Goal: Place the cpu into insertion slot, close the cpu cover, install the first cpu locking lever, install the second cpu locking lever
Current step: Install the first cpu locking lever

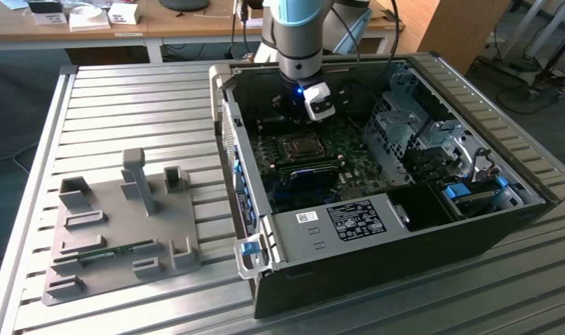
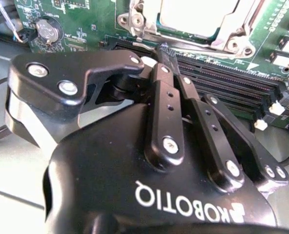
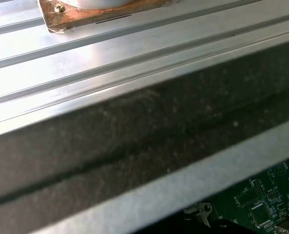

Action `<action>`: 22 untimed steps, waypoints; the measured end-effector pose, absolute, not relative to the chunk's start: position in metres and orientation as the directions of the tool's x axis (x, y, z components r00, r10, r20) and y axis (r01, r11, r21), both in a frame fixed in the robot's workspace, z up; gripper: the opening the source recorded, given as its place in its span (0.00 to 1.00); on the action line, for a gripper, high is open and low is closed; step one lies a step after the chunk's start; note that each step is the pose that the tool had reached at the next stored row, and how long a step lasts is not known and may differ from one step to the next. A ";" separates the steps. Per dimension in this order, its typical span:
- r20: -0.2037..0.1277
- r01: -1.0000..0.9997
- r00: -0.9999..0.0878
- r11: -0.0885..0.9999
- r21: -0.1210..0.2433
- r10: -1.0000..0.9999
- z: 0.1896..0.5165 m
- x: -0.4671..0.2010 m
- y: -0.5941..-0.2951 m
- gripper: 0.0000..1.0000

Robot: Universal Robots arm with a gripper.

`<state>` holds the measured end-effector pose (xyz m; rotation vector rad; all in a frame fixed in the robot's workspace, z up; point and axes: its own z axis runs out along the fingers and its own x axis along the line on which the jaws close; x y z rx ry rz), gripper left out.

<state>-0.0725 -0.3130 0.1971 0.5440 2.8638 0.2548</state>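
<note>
The cpu [image 2: 188, 14] sits on the motherboard [image 2: 61, 12] with the cpu cover [image 2: 235, 30] seemingly down over it, so a locking lever step looks in hand. The gripper [image 2: 165, 51], clenched on nothing I can see, noses at the cover's edge — work that calls for a fine, steady push

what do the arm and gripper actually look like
The arm is a silver-grey tube with a pale blue joint cap, ending in a black wrist with a small blue light and a white camera housing. In the second wrist view the gripper is glossy black with white lettering on its body, and its linked fingers are pinned with silver screws.
</note>
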 end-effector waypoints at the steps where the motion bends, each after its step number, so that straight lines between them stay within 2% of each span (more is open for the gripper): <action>1: -0.178 0.341 -0.908 0.917 0.209 0.378 0.197 -0.073 -0.313 0.11; 22: -0.185 0.345 -0.905 0.915 0.211 0.384 0.196 -0.073 -0.312 0.11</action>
